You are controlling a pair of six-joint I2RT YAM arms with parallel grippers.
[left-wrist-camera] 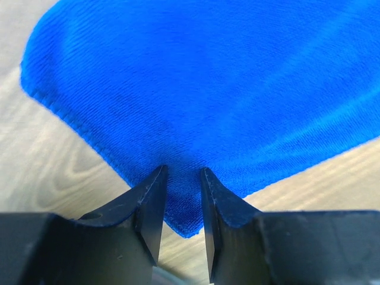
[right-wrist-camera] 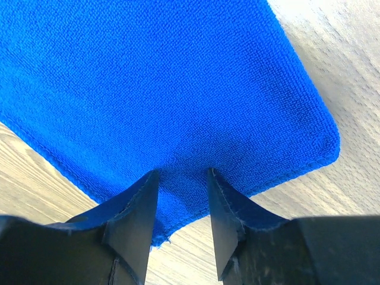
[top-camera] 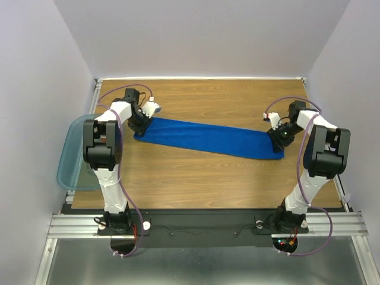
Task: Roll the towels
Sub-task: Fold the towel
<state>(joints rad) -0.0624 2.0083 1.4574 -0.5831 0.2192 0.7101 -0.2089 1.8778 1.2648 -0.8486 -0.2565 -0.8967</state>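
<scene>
Black-fingered left gripper and right gripper sit open at the nine- and three-o'clock ends of a long royal-blue cloth towel, which lies flat on the table.

One blue towel, one teal bin, two arms.
</scene>
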